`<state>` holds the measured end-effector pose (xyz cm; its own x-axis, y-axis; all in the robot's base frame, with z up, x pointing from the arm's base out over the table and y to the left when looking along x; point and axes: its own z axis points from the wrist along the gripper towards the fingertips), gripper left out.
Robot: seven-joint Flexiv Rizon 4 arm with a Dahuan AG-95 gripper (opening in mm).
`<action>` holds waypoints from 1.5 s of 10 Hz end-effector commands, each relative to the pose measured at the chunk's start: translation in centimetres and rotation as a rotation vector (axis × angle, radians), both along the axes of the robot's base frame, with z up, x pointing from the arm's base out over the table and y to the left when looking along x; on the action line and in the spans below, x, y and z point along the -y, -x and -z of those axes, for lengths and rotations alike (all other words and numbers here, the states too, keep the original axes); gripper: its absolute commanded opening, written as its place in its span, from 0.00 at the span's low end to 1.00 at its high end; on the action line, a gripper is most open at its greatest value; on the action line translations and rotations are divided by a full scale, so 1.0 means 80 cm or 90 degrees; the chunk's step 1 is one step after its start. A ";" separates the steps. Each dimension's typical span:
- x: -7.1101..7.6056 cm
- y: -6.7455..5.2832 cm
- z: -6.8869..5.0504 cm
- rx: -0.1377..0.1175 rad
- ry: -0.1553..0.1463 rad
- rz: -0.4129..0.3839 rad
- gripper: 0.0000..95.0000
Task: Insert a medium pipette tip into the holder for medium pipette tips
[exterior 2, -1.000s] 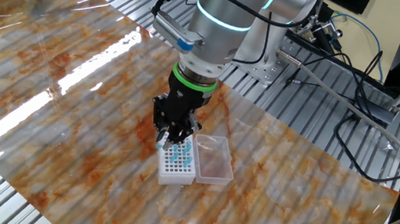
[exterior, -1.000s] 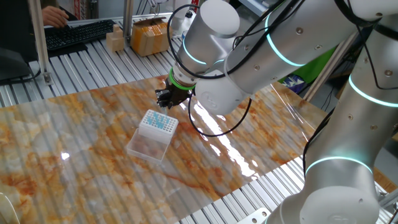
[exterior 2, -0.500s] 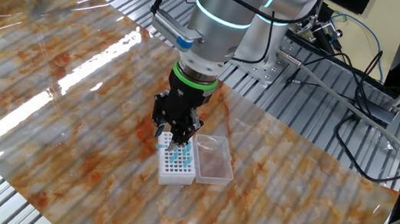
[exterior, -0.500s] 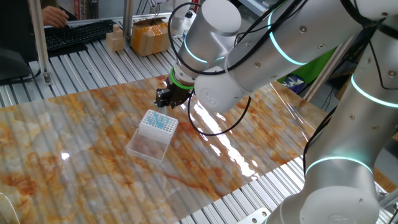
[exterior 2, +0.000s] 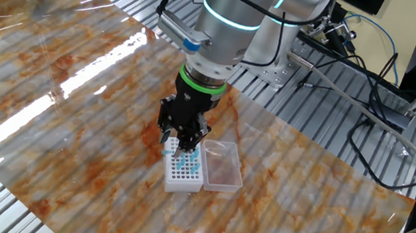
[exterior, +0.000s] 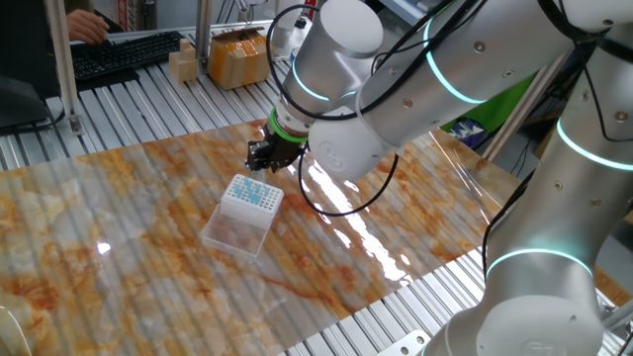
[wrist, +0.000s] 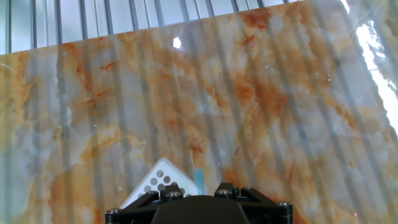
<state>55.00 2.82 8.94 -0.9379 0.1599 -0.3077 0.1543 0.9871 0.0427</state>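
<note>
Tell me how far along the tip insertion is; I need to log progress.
Done: the hand is right over the holder, whose clear flap lies open. In hand: a pale blue tip shows by the holder's corner in the hand view; whether it's gripped or seated is unclear. Left: confirm seating and withdraw.

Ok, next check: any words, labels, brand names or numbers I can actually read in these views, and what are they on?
No readable text in any view.
The holder for medium pipette tips: only a grid of teal dots, no lettering.
The cardboard box at the back: no print to be made out, too small and blurred.
The keyboard: key legends too small to read.
The arm and the gripper: no brand mark legible.
</note>
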 end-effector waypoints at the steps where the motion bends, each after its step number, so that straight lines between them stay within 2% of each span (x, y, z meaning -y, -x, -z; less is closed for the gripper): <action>1: 0.000 0.000 -0.001 -0.001 0.000 0.000 0.40; 13: 0.000 0.000 -0.001 -0.001 0.000 0.000 0.40; 14: 0.010 -0.012 0.005 -0.145 -0.014 0.009 0.40; 15: 0.010 -0.012 0.005 -0.151 -0.013 0.009 0.20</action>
